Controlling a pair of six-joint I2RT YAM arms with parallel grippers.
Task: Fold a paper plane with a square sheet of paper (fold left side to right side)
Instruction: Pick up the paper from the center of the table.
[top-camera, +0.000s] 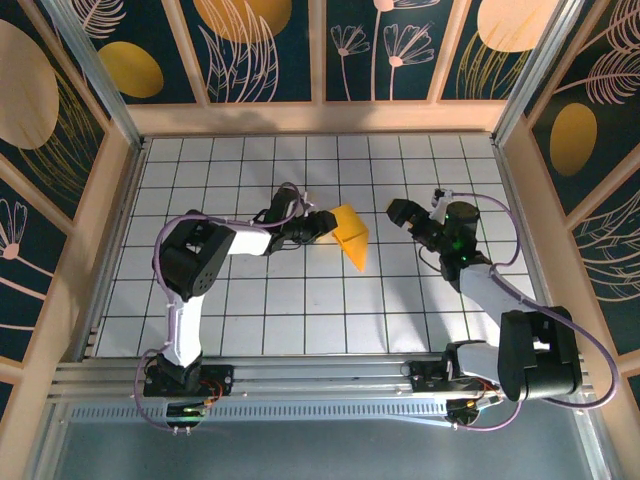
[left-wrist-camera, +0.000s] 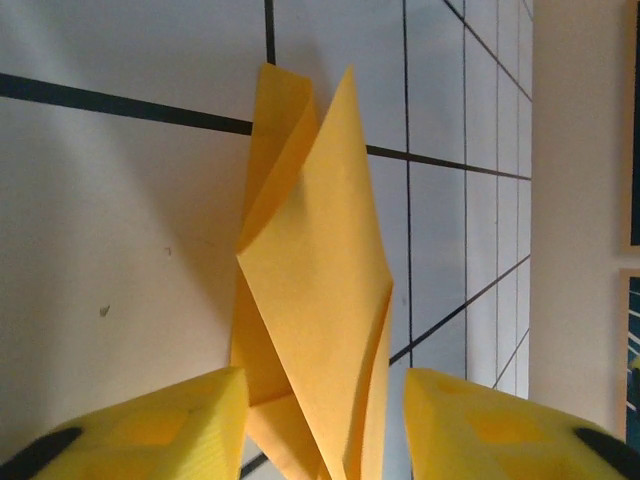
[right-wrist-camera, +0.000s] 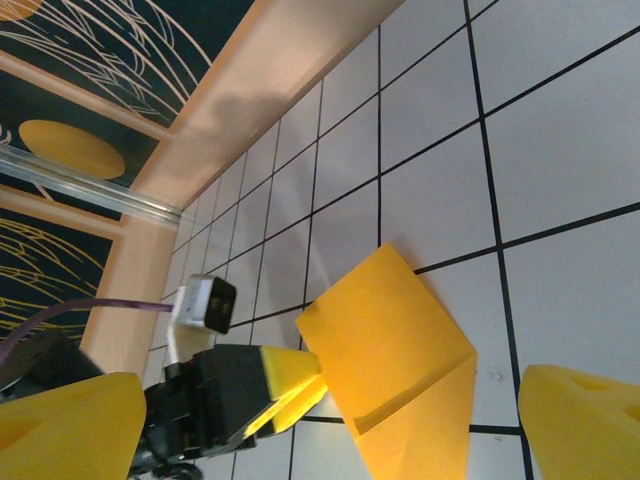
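Paper (top-camera: 348, 235), folded to a point with its long axis from 12 to 5 o'clock, lies mid-desk (top-camera: 300, 300) at 3 o'clock of our nearer left gripper (top-camera: 318, 225), whose half-spread jaws straddle its edge, while our right gripper (top-camera: 403, 214) hangs wide open just beyond.

Bright, even light; soft shadows
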